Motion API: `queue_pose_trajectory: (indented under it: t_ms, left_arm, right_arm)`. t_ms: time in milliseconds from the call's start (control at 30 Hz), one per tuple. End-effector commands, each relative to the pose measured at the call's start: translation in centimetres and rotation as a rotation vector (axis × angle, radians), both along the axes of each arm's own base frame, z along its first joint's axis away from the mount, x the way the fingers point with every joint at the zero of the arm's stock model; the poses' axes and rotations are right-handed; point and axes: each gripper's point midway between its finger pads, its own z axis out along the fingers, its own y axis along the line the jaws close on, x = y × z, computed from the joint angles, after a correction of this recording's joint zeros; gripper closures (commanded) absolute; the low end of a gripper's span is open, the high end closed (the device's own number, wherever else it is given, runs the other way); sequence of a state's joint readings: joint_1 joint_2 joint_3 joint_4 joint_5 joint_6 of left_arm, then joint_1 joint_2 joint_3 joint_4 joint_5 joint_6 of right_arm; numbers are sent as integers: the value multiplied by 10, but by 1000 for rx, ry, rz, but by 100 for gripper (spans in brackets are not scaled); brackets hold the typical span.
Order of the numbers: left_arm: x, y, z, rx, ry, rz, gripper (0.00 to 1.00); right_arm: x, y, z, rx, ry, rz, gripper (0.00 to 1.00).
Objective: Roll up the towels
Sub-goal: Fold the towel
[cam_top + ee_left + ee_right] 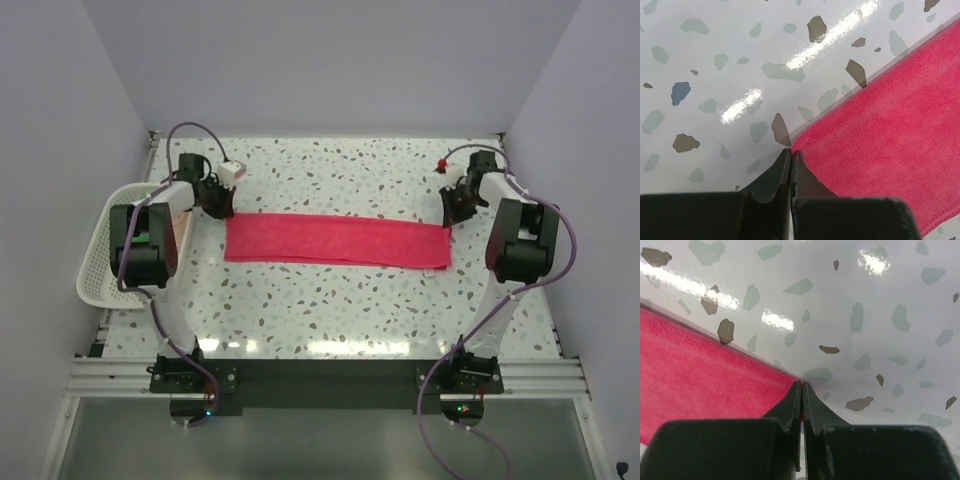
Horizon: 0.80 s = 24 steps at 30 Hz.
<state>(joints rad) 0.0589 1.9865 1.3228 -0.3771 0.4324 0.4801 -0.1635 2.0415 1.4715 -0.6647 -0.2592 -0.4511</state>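
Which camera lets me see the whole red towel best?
The top external view. It shows the whole red towel lying flat as a long strip. The left wrist view shows only one corner at the left claw, the right wrist view only the opposite corner at the right claw.

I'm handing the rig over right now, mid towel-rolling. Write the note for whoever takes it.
Left gripper: shut, pinching the far left corner of the pink-red towel.
Right gripper: shut, pinching its far right corner.
Towel: lies flat as a long strip across the table; the white basket sits off its left end.
Done: towel spread out.
Left: rolling it, not yet begun.
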Motion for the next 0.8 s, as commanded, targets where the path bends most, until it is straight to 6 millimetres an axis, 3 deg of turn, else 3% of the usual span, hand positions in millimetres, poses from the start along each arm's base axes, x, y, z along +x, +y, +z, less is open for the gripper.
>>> queue_pose_trajectory:
  t_ms: [0, 33, 67, 100, 133, 167, 200, 333, 433, 533, 633, 667, 767]
  left_arm:
    - [25, -10, 19, -19, -76, -19, 100]
    - [29, -14, 22, -25, -79, -23, 100]
    - [31, -16, 23, -29, -78, -22, 92]
    - [29, -20, 24, -40, -67, -31, 85]
    - [30, -20, 26, -43, -62, -29, 77]
    - [34, -21, 35, -48, -72, -23, 63]
    - [32, -19, 38, -48, -61, -18, 58]
    - [18, -13, 71, -25, -106, -43, 35]
    - [-3, -16, 85, -18, -105, -109, 38]
    - [-37, -25, 77, -49, -40, -179, 49]
    - [-63, -28, 63, -51, 5, -216, 64]
    - [-67, -27, 59, -48, 10, -221, 67]
    - [-83, -29, 47, -63, 47, -213, 72]
  right_arm:
    - [27, -4, 20, -52, -84, -15, 100]
    - [29, 0, 21, -46, -87, -11, 98]
    - [33, 6, 27, -26, -93, -10, 92]
    - [34, 8, 30, -15, -91, -9, 79]
    - [36, 10, 33, -9, -93, -13, 72]
    - [36, 10, 41, -4, -94, -13, 67]
    - [36, 10, 46, -4, -99, -11, 61]
    - [25, 14, 79, -5, -157, 23, 59]
    - [6, 35, 99, 56, -168, 98, 62]
    - [-17, 73, 108, 109, -148, 197, 69]
    - [-38, 123, 107, 138, -137, 310, 76]
    - [-49, 146, 101, 151, -116, 356, 78]
    - [-62, 186, 90, 168, -96, 435, 81]
